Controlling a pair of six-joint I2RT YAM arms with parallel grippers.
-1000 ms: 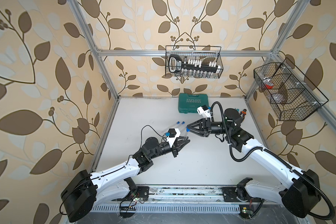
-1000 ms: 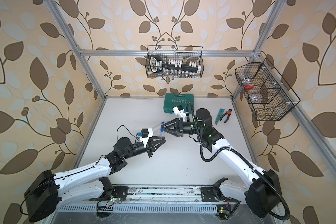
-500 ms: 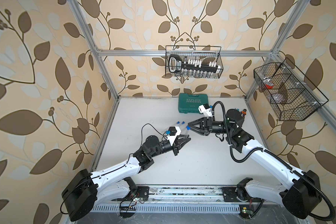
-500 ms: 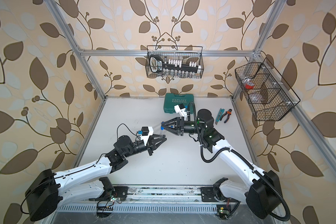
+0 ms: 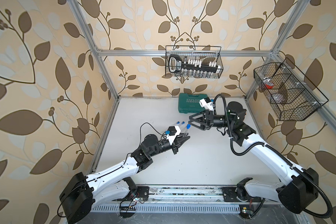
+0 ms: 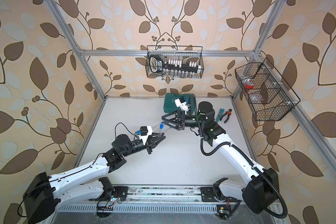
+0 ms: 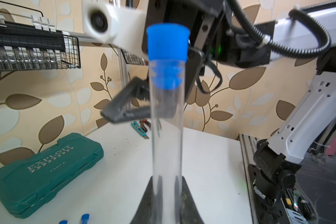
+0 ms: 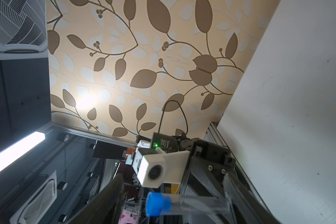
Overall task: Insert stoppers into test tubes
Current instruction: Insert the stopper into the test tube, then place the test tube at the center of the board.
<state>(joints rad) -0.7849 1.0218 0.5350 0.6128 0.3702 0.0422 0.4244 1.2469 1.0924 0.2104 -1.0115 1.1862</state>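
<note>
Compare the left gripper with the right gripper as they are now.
The left gripper is shut on the test tube; the right gripper is open and holds nothing. The left gripper clamps the tube's bare end; the right gripper's jaws flank the end with the blue stopper. Both are black and point toward each other.

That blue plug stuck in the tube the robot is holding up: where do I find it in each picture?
Top view: plug near the picture's centre.
Top view: plug again near the centre.
Left wrist: plug large, close up, capping the tube.
Right wrist: plug near the white camera box.
Shared landmark: the clear tube it plugs.
</note>
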